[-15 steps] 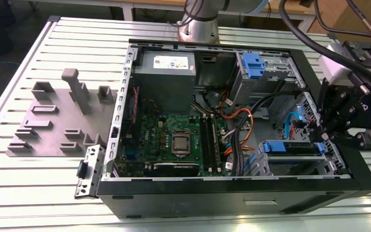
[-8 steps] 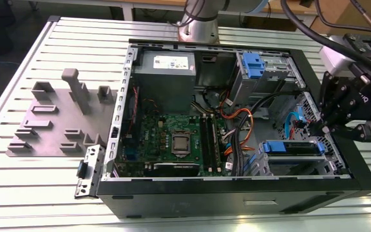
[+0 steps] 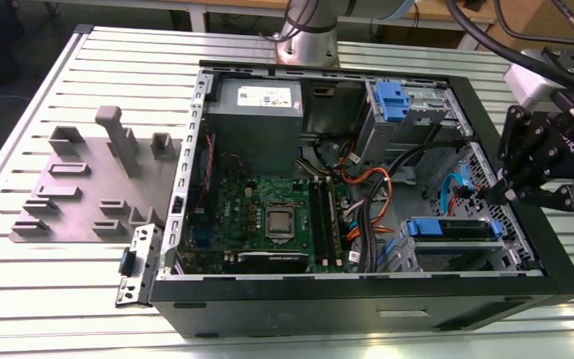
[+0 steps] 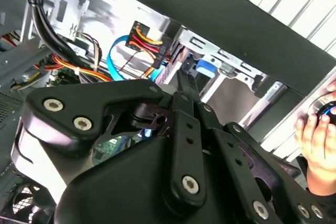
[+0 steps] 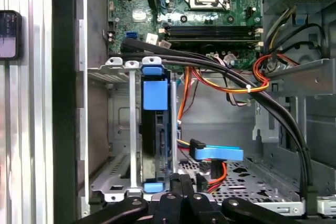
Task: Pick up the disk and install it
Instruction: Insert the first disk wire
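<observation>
The disk [image 3: 451, 228] sits in the metal drive cage at the front corner of the open computer case [image 3: 367, 288], on the exterior view's right. Its bright blue carrier bracket faces up. In the first wrist view the disk [image 5: 155, 95] stands between the cage rails, with the dark drive body below the blue bracket. My gripper [image 3: 493, 196] hangs over the case's wall on the exterior view's right, just beyond the cage. Its fingers [image 5: 181, 182] are shut together with nothing between them. In the second wrist view my gripper [image 4: 184, 77] points into the case toward the blue bracket [image 4: 205, 67].
Orange, black and blue cables [image 3: 377, 187] cross the case beside the cage. A grey power supply [image 3: 257, 101] and a blue latch [image 3: 392, 101] sit at the back. A grey fixture plate [image 3: 78, 187] lies on the slatted table. A person's hand [image 4: 315, 140] rests outside the case.
</observation>
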`<state>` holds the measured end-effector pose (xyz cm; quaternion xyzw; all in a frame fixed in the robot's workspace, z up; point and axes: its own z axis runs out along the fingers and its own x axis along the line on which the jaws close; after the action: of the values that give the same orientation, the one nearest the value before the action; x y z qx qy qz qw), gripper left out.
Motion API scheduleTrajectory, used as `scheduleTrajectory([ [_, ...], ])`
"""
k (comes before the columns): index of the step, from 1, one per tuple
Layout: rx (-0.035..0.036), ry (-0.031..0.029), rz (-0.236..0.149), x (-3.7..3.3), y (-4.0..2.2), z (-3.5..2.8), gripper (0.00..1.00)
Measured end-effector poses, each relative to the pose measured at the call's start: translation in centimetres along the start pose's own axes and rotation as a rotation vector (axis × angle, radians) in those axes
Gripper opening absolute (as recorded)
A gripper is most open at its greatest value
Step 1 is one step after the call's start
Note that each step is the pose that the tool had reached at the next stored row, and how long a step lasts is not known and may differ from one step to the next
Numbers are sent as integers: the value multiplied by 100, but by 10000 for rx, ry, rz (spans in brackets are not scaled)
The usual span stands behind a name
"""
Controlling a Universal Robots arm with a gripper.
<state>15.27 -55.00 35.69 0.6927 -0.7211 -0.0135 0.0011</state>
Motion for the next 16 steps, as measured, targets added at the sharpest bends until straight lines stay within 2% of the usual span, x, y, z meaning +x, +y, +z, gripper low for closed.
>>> scheduleTrajectory([
  [9,-33,11,-28,-135,-2,3,11],
  [10,-58,13,-29,-141,-5,3,11],
  [13,-213,23,-27,-143,-34,2,11],
  [14,-238,23,-26,-143,-37,2,11],
  [16,-241,24,-26,-143,-37,2,11],
])
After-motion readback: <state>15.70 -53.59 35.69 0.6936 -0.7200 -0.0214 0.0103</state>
